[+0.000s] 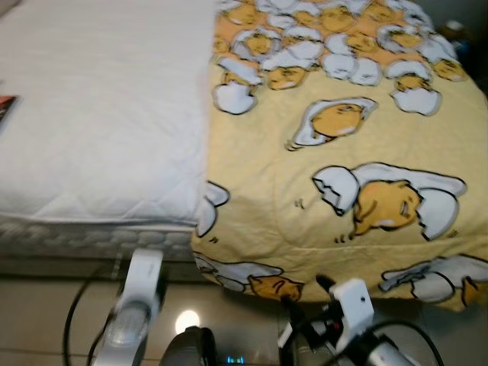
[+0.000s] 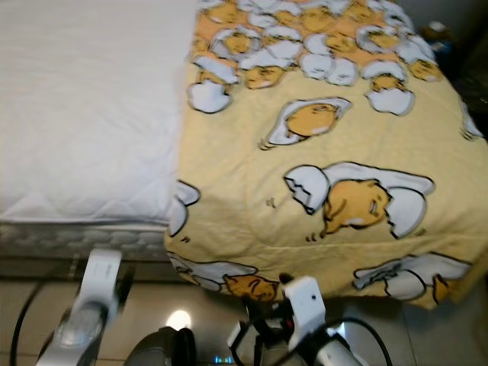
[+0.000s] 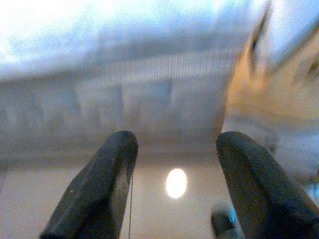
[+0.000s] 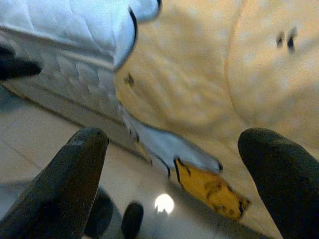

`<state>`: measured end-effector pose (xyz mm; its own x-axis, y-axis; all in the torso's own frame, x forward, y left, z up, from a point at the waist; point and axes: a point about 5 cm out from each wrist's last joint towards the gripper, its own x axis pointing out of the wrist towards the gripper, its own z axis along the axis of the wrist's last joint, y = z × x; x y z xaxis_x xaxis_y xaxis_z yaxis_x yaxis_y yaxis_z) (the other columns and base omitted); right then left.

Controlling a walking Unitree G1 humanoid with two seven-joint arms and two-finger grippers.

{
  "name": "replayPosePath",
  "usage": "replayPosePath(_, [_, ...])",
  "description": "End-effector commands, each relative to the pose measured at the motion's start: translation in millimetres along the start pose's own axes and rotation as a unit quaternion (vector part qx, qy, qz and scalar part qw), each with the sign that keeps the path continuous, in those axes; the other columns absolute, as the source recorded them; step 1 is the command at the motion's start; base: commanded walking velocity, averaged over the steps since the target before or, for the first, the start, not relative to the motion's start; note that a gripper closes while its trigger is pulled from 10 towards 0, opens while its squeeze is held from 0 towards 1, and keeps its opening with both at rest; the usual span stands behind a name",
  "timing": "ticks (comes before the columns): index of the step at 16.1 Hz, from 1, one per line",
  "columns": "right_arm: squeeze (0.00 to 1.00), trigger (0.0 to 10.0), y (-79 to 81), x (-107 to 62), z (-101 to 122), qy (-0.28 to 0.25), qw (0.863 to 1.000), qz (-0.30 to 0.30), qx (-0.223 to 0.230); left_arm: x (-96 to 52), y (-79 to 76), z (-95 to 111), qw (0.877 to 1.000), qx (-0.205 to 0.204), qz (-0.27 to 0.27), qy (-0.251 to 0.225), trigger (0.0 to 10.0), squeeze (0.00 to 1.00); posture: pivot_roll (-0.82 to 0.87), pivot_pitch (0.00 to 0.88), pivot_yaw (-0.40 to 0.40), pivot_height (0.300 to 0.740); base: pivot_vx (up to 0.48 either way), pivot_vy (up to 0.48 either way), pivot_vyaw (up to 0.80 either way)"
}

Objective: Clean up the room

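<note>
A bed stands in front of me. Its left half is a bare white quilted mattress (image 1: 99, 114). A yellow blanket (image 1: 343, 152) printed with cartoon egg figures covers the right half and hangs over the near edge. My left arm (image 1: 141, 293) is low before the mattress side, and my left gripper (image 3: 177, 144) is open, facing the mattress edge above the floor, holding nothing. My right arm (image 1: 352, 301) is below the blanket's hanging hem. My right gripper (image 4: 177, 139) is open and empty, pointing at the blanket's corner (image 4: 199, 174).
A small dark red item (image 1: 6, 107) lies at the mattress's far left edge. Dark objects (image 1: 455, 30) sit beyond the bed's far right corner. Glossy beige floor tiles (image 1: 38, 305) run along the bed's near side, with a black cable (image 1: 72, 313) by my left arm.
</note>
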<state>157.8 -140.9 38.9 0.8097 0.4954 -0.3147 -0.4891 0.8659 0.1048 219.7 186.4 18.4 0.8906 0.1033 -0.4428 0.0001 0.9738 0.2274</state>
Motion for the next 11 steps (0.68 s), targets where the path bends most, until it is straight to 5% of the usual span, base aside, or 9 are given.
replayPosePath(1, [0.0,10.0,-7.6,5.0,9,-0.023,0.999,-0.023,-0.01,3.2,-5.4,28,0.998,0.004,-0.015,-0.06,10.0,0.76,-0.1,0.099,0.02,0.71,0.0,0.0,0.0])
replayPosePath(2, [0.0,10.0,-12.6,11.9,19,-0.045,0.998,-0.04,-0.016,7.7,-4.3,46,0.996,0.005,-0.008,-0.092,10.0,0.0,-0.09,0.081,0.018,0.71,0.0,0.0,0.0])
replayPosePath(7, [0.0,10.0,-35.1,43.8,84,-0.181,0.976,-0.118,0.002,16.5,-1.5,124,0.971,0.001,0.005,-0.24,10.0,0.0,-0.04,0.0,0.011,0.71,0.0,0.0,0.0])
replayPosePath(11, [0.0,10.0,-47.9,45.9,90,-0.205,0.965,-0.166,0.007,6.5,2.7,142,0.956,0.015,0.013,-0.291,10.0,0.0,-0.02,0.0,0.01,0.71,0.0,0.0,0.0])
